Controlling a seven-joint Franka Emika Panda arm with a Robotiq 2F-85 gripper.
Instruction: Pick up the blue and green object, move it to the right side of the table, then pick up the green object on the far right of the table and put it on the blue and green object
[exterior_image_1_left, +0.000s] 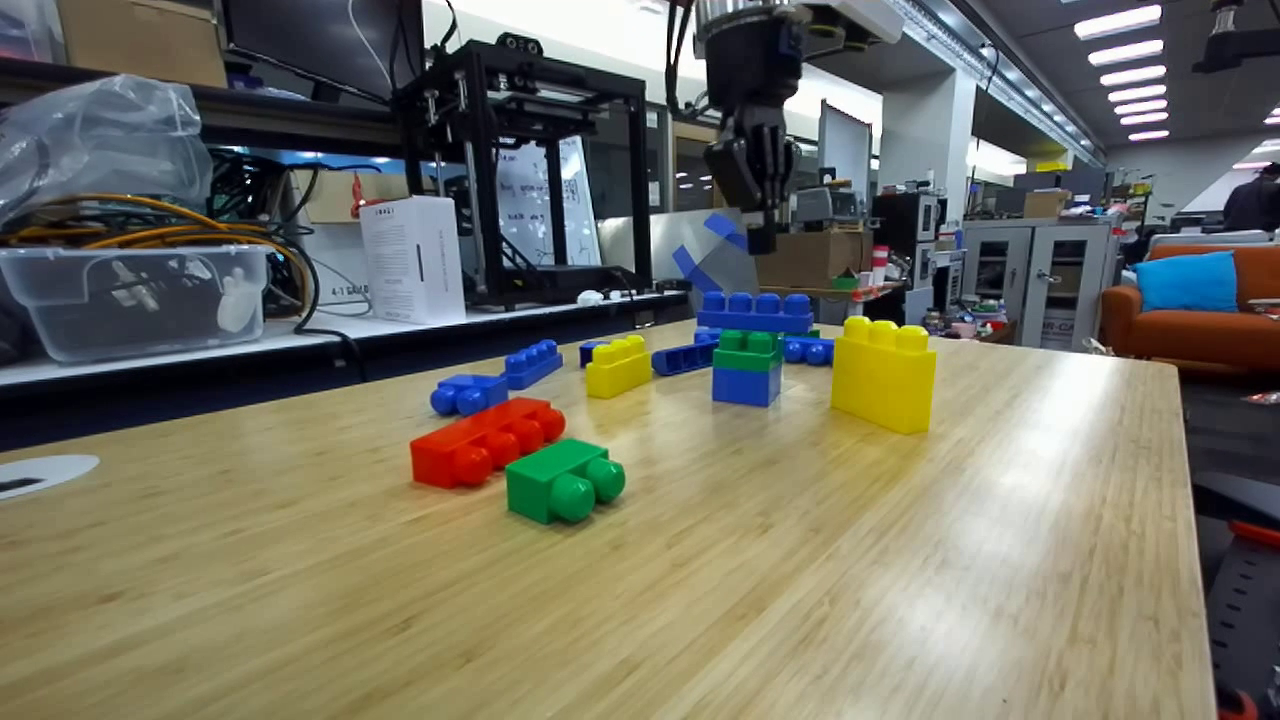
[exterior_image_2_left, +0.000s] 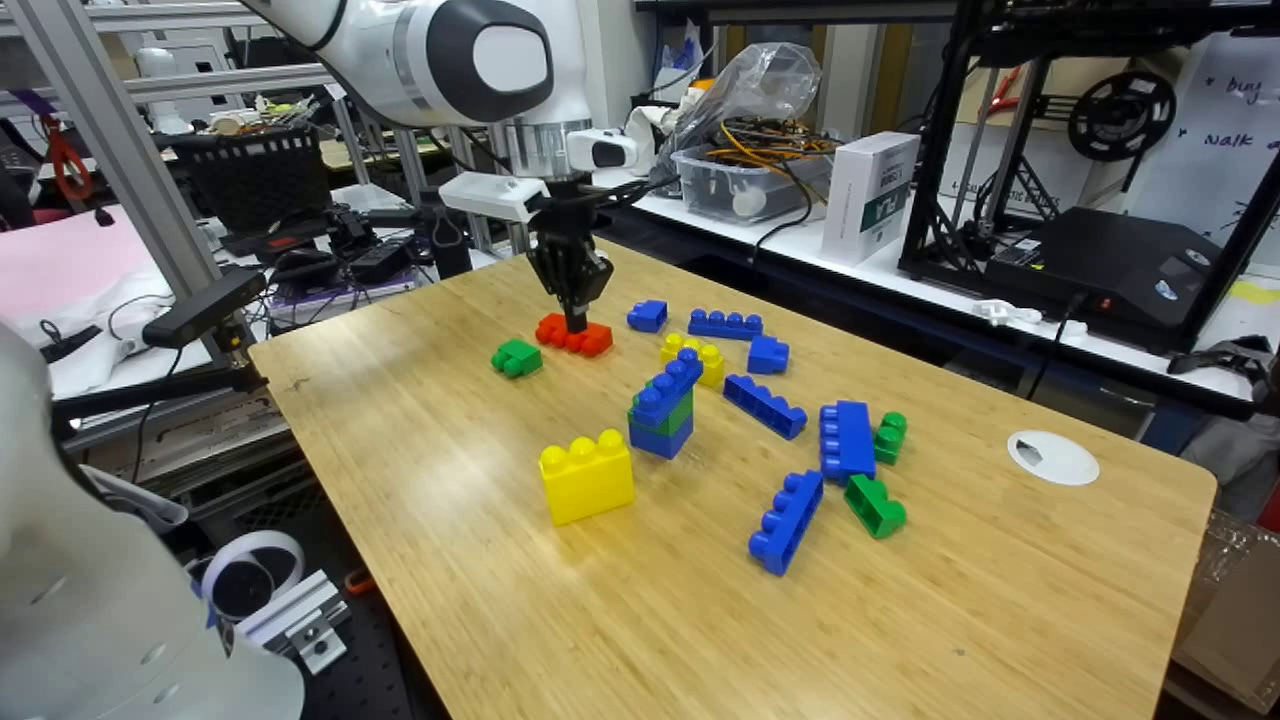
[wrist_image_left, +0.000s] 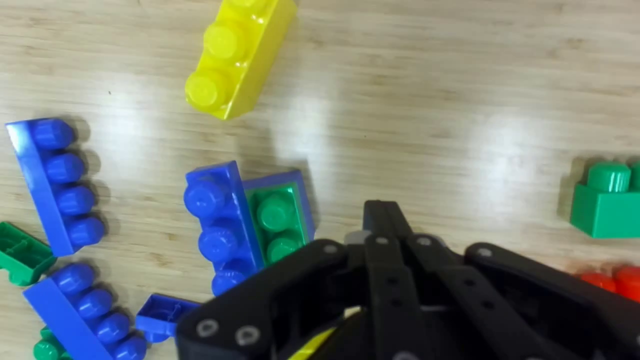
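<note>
Tower (exterior_image_2_left: 662, 408) upright on the desk (exterior_image_2_left: 950, 620), roughly mid-desk: blue base, green above, wide blue brick on top set to one side, green studs showing next to it in the wrist view. Pincer (wrist_image_left: 382, 212) together, finger against finger, up in the air, apart from the tower; the wrist view has the tower just left of it. In an exterior view its tips cover part of the red brick (exterior_image_2_left: 578, 344), line of sight only.

Same view: big yellow brick (exterior_image_2_left: 588, 482) upright, nearer and left of the tower, apart from it. Small yellow brick (exterior_image_2_left: 712, 366) just beyond the tower, partly hidden by it. Hollow blue brick (exterior_image_2_left: 765, 406) right of the tower, underside showing. Farther: long blue brick (exterior_image_2_left: 725, 324), small blue brick (exterior_image_2_left: 648, 316) to its left, blue stub (exterior_image_2_left: 768, 355) nearer and right.

Right cluster: blue slab (exterior_image_2_left: 852, 442), green stub (exterior_image_2_left: 891, 437) just right of it, hollow green brick (exterior_image_2_left: 873, 505) nearer, blue bar (exterior_image_2_left: 786, 522) nearest; contact between them, can't tell. Green brick (exterior_image_2_left: 518, 358) just left of the red brick.

White oval (exterior_image_2_left: 1053, 457) on the desk, far right. Arm (exterior_image_2_left: 490, 55) comes in from the left. Past the far edge: clear tub (exterior_image_2_left: 705, 190), white box (exterior_image_2_left: 868, 195), printer (exterior_image_2_left: 1100, 265).
</note>
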